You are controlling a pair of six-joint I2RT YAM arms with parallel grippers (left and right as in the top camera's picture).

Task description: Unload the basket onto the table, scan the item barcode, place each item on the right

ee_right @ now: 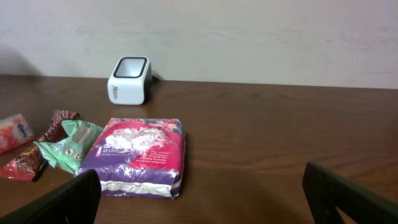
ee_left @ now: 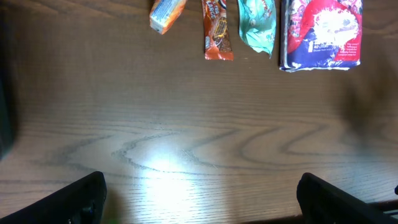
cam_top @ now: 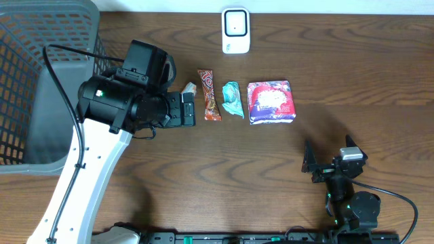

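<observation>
Crowding is our worry: with both the left end effector (ee_left: 202, 190) and the right end effector (ee_right: 202, 194) spread and empty, the small orange packet (ee_left: 166, 14) lies just left of the candy bar (ee_left: 217, 31), nearer than the white scanner (cam_top: 235, 30), so closing there could snag both.

Overhead: small orange-and-white packet (cam_top: 189, 87) mostly hidden under left end effector (cam_top: 187, 108), only a corner shows. Grey plastic mesh basket (cam_top: 20, 68), behind that end effector, cut off by left & top edges. Left wrist view: ahead of the end effector, purple-and-red soft pack (ee_left: 320, 34) & teal crinkled wrapper (ee_left: 257, 25) clipped at top edge; its fingers (ee_left: 81, 199) clipped at bottom. Print on packs too small to read.
</observation>
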